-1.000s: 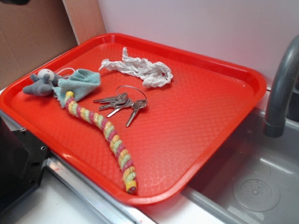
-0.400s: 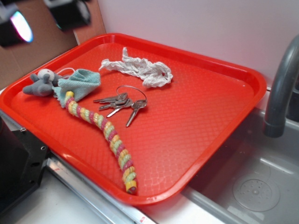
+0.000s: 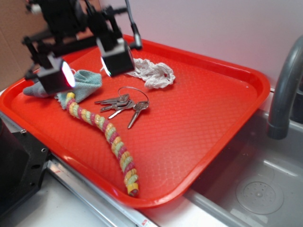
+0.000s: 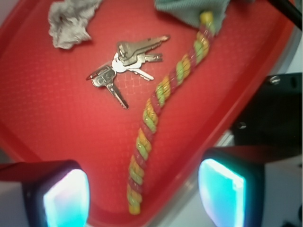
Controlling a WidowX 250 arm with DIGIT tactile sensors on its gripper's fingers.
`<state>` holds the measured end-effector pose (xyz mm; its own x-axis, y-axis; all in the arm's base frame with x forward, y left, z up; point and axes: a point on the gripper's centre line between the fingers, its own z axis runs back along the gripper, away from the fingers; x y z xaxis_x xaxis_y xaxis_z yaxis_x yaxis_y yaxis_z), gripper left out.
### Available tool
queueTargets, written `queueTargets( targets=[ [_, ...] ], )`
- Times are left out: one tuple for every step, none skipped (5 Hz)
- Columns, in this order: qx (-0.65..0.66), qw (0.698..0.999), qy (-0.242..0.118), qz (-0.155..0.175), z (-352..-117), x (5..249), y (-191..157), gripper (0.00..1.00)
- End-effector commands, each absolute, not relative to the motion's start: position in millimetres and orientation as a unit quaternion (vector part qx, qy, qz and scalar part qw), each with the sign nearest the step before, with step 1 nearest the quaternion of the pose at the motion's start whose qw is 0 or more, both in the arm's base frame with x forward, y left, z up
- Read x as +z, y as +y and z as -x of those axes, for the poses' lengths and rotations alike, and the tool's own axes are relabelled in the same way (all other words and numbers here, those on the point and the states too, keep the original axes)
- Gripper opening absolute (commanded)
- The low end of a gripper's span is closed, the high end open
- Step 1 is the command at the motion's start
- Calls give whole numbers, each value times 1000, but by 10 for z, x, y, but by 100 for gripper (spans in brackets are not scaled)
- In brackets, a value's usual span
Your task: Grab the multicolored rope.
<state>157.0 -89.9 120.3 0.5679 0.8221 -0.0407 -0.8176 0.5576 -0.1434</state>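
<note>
From my station the largest thing on screen is the red plastic tray with its raised rim and diamond-textured floor, filling most of the exterior view. To its right sits a grey sink basin, with a dark grey curved faucet rising beside the tray's right edge.

The black robot arm reaches in over the tray's far left corner. Its pincer hangs above the tray floor with its two fingers spread wide apart, holding nothing; the pads glow pale cyan on the wrist camera, and the tray's near rim shows in the gap between them.

The multicolored rope, a thick twisted cord banded in pastel yellow, pink, green and orange, lies flat on the tray. It runs from the cloth by the left edge diagonally down to the near edge, where its yellow tip stops just short of the rim. In the wrist view the rope runs up from between the pads, clear of them.

A crumpled white strip of cloth rests toward the far edge, partly hidden behind one finger. A small teal knitted cloth lies near the left edge, beside the rope's upper end, and a grey soft toy peeks out beside it, mostly blocked by the other finger. A bunch of silver keys on a wire ring lies near the middle of the tray, just beside the rope but not touching it.
</note>
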Motion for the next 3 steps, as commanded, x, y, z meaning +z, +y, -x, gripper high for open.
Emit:
queueTargets(
  targets=[
    [483,875,-19,26,-1635,642,-876,100],
    [481,877,-24,-3,-1639,344,-889,100],
    [474,880,-30,-10,-1649,185,-938,100]
  ],
)
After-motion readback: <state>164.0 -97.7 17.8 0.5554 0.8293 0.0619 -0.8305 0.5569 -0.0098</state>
